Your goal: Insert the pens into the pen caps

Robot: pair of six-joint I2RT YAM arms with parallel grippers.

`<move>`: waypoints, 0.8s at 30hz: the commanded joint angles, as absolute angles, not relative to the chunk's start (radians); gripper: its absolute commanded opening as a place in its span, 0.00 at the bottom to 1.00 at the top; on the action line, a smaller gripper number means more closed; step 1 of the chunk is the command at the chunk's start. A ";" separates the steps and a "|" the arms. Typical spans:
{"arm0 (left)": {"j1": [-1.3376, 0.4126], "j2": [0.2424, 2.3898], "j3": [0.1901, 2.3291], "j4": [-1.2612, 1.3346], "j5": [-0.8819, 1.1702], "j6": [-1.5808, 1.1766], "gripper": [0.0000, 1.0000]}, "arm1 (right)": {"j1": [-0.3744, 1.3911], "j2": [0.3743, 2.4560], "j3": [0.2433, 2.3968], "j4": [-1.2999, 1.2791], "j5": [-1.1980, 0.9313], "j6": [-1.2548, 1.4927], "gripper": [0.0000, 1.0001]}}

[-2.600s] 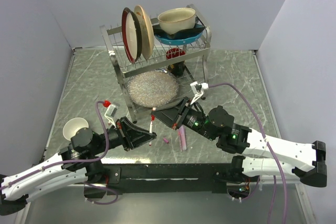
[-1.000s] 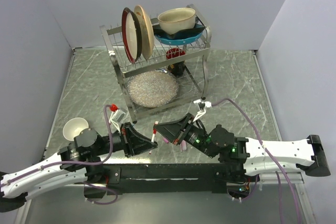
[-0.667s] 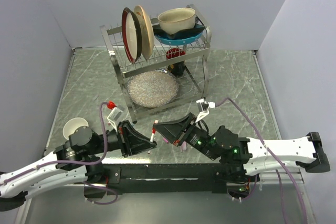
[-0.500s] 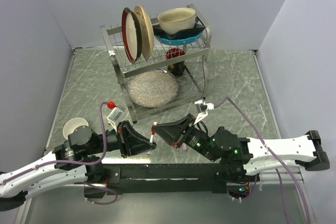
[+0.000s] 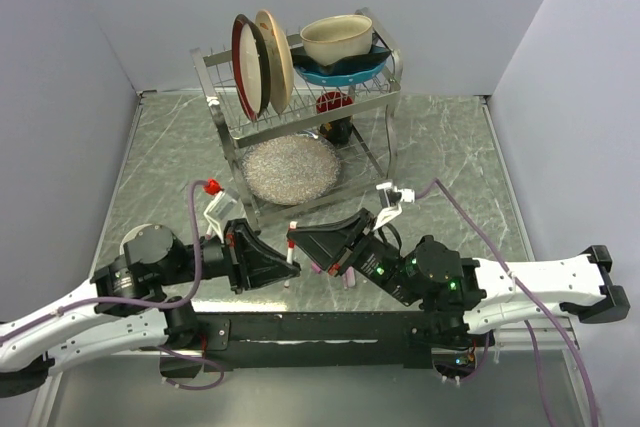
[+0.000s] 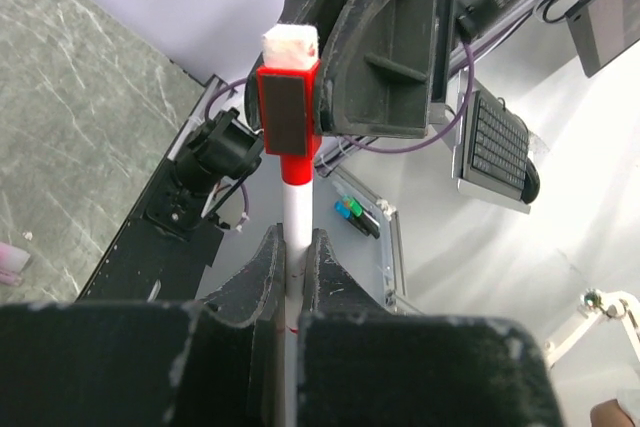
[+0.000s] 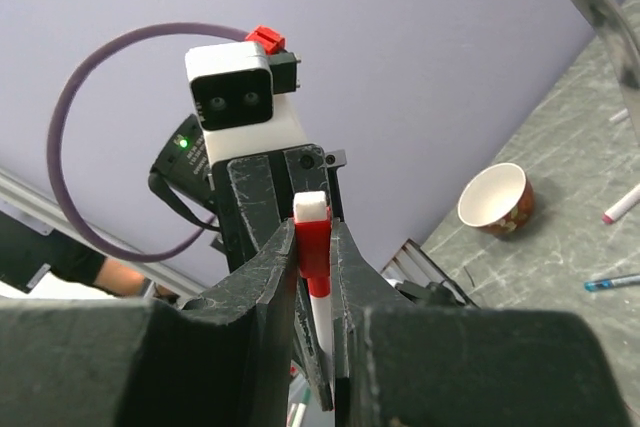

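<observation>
As in the earlier views, the two grippers are held together over the near middle of the table (image 5: pixel 440 147). The left arm's elbow has been swung over the spot where a pale cup was seen.

The white pen (image 6: pixel 295 209) is held upright in the left wrist view. Its shaft is pinched between the pressed-together jaws of the left gripper (image 6: pixel 294 247), and its red tip points away from that gripper. The red cap (image 6: pixel 288 107) is seen directly above the tip, in line with the pen, with a white end on its far side. The tip meets the cap's lower mouth; how far it has entered cannot be told.

The cap is clamped from both sides by the narrowed jaws of the right gripper (image 7: pixel 313 237). In the right wrist view the cap sits at the jaw tips, and the pen's white shaft runs on below it into the jaws of the left gripper.

From above, the joined pair is found between the two gripper noses, just in front of the dish rack (image 5: pixel 385 97). A salmon pink pen (image 5: pixel 349 273) and a pink cap (image 5: pixel 316 269) are left lying on the table beneath the right gripper, near each other but apart. A cup (image 7: pixel 497 199), brown outside and white inside, is seen standing on the table in the right wrist view.
</observation>
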State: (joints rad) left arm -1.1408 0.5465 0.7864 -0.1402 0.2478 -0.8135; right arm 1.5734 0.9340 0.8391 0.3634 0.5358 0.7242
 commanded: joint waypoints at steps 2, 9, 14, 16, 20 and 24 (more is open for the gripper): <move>-1.095 0.635 0.847 0.062 0.007 -0.775 0.03 | 1.709 0.977 0.871 0.016 0.329 0.882 0.00; -1.095 0.556 0.701 0.083 0.233 -0.819 0.60 | 1.600 0.813 0.928 -0.155 0.620 0.896 0.00; -1.095 0.462 0.650 0.016 0.233 -0.824 0.88 | 1.438 0.765 0.950 -0.326 0.589 0.862 0.00; -1.094 0.440 0.669 -0.080 0.181 -0.805 0.92 | 1.332 0.781 0.971 -0.415 0.557 0.865 0.00; -1.095 0.423 0.698 -0.204 0.073 -0.792 0.97 | 1.160 0.822 0.950 -0.590 0.480 0.842 0.00; -1.095 0.420 0.692 -0.310 -0.084 -0.840 0.98 | 1.028 0.867 0.894 -0.647 0.419 0.812 0.00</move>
